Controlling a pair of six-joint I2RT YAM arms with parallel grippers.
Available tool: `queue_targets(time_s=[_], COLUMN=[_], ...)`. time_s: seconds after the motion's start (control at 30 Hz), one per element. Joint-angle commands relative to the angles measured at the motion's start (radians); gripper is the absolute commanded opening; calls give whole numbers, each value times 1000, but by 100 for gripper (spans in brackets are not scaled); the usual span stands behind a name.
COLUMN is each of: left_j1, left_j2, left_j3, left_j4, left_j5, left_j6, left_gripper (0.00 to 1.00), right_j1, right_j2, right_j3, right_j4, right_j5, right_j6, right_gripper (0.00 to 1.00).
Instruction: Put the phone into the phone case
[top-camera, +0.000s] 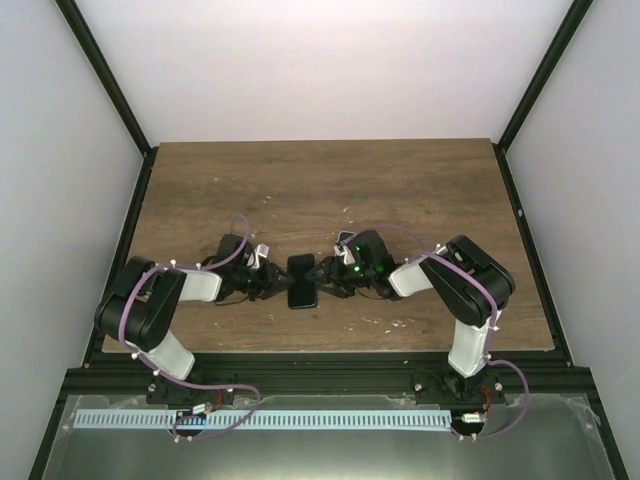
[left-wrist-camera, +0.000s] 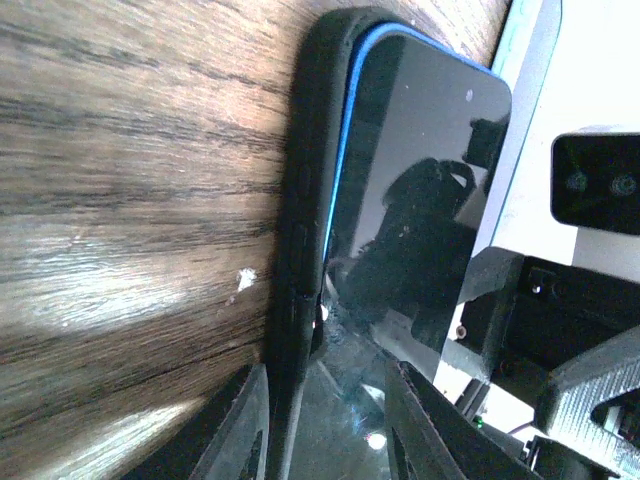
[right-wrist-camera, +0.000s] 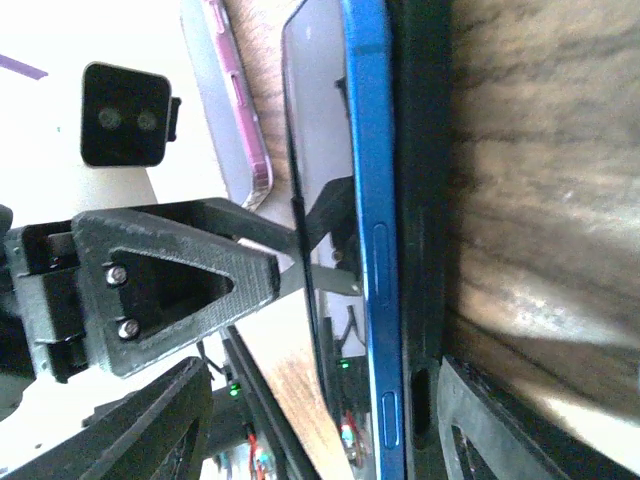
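Note:
The blue-edged phone with its dark screen lies on the black phone case, between my two arms. Its blue side stands proud of the case wall. My left gripper is part open around the phone and case together, one finger on the case's table side. Its other finger stands off the screen. My right gripper straddles the opposite long edge, open. One right finger sits by the case back; the other stands well off the screen.
The wooden table stretches away behind the phone. A clear item with pink trim shows just beyond the phone. Both arms crowd the near middle of the table, with black frame rails along its edges.

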Motion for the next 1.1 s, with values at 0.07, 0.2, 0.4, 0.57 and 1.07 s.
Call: queue_targets(time_s=[0.07, 0.2, 0.4, 0.57, 1.07], left_j1=[-33, -40, -50, -55, -55], left_j2=[-11, -33, -59, -70, -65], left_j3=[-35, -49, -53, -70, -90], left_j4=[-47, -52, -54, -37, -22], left_j5=[17, 16, 18, 7, 3], left_j6=[6, 6, -14, -29, -37], left_gripper=[38, 41, 41, 39, 36], right_j1=[28, 29, 29, 31, 40], right_j2=[-36, -35, -24, 2, -28], right_j3=[-50, -76, -93, -98, 13], right_j4=[359, 460, 534, 531, 87], right_j5=[-125, -122, -106, -117, -63], right_j6=[135, 177, 219, 223, -18], right_gripper=[62, 62, 63, 63, 37])
